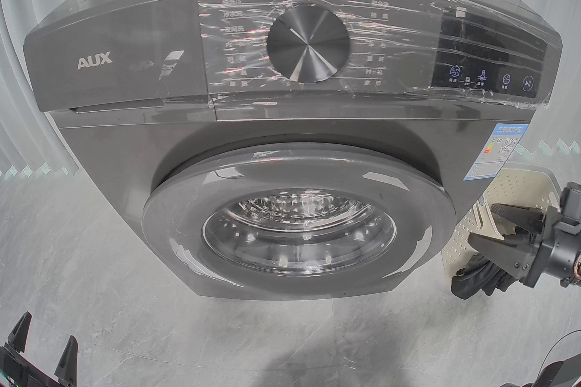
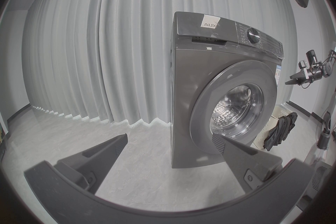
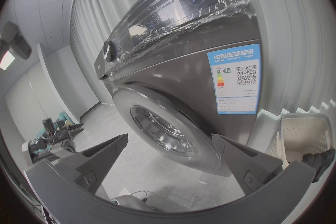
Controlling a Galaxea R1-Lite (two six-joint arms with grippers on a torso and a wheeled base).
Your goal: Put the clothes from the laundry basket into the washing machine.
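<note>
With the washing machine door shut and the left gripper and right gripper both spread empty, door opening is likely next, before clothes leave the laundry basket.

In the head view the laundry basket, at 4 o'clock, is partly hidden by the washing machine and the right gripper, and its lower part by a dark garment. The left gripper, at 7 o'clock, is cut off by the frame edge.
</note>
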